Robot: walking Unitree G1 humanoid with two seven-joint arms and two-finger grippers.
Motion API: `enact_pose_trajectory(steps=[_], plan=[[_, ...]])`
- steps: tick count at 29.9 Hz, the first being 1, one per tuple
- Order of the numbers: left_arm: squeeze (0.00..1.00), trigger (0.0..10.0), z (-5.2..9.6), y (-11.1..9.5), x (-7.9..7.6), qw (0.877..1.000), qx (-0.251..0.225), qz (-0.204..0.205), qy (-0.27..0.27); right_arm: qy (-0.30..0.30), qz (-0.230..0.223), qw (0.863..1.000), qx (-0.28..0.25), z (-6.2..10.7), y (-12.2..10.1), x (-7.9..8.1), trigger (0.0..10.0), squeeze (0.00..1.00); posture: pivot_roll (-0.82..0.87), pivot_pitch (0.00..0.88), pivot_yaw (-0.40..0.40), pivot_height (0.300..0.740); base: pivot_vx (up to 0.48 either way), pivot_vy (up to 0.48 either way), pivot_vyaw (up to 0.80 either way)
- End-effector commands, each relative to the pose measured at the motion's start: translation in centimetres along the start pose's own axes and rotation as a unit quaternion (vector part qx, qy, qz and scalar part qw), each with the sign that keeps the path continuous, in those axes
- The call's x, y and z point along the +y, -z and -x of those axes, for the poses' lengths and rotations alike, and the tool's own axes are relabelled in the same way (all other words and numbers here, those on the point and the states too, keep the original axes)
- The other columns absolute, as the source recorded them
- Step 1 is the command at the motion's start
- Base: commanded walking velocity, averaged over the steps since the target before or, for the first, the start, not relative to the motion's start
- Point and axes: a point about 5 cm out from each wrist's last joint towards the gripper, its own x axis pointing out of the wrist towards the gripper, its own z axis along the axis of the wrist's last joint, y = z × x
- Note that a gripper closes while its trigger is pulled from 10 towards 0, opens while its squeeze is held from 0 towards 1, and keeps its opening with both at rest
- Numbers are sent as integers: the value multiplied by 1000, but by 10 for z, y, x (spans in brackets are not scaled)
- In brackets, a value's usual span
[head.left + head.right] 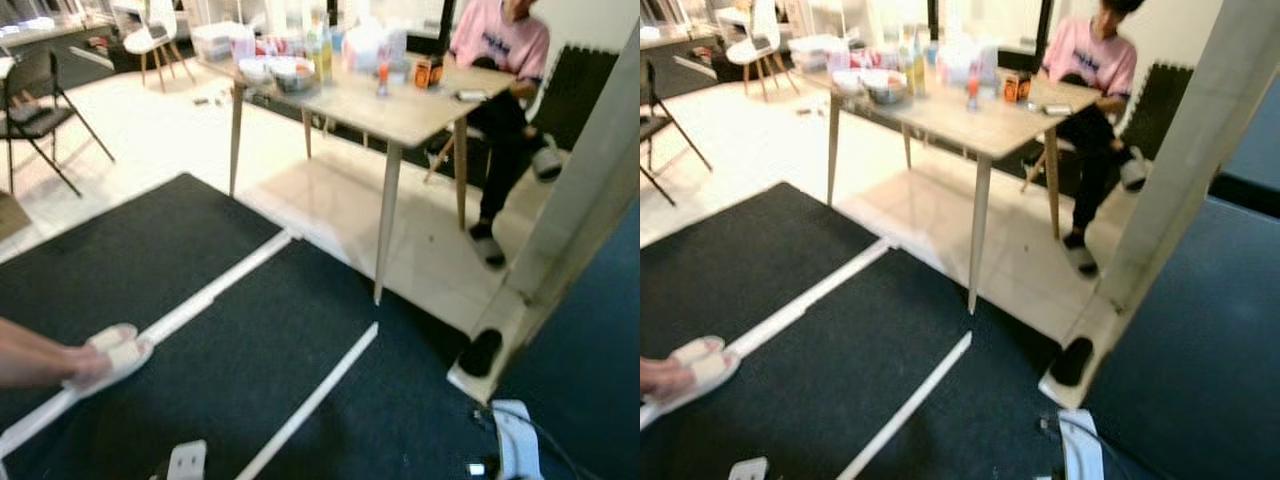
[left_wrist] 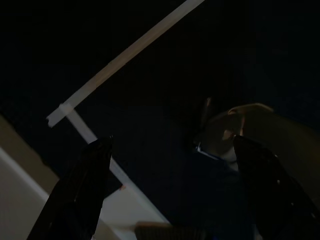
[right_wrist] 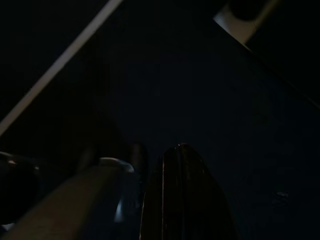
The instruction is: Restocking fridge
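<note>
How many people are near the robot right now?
2. A person in a pink shirt sits at the far side of the table; another person's slippered foot is on the dark mat at the robot's left. Others may be out of frame.

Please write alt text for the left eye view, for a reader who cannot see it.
A light wooden table crowded with bottles and food containers stands on a pale floor beyond dark floor mats. A person in a pink shirt sits behind it; a foot in a white slipper enters from the left.
</note>
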Motion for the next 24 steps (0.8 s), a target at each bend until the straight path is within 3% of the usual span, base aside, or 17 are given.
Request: enact_pose_trajectory(steps=[1,6,13,22,24], plan=[[0,10000,-1,-2,-2,1000,0,-5,4,2,-4,1000,0,0,0,0,10000,0,-22,0,-4,740,0,0,0],[0,10000,-1,-2,-3,1000,-1,-5,4,2,-5,1000,0,0,0,0,10000,0,-22,0,-4,740,0,0,0],[0,10000,2,0,10,1000,-7,20,-11,30,-44,998,-17,3,-7,-18,10000,0,-26,11,2,740,0,0,0],[0,10000,1,-5,9,1000,-12,22,-11,23,-26,999,-5,3,-2,-16,10000,0,-33,21,2,740,0,0,0],[0,10000,1,-8,9,1000,-14,21,-12,35,-58,998,-8,4,-1,-19,10000,0,-36,25,2,740,0,0,0]])
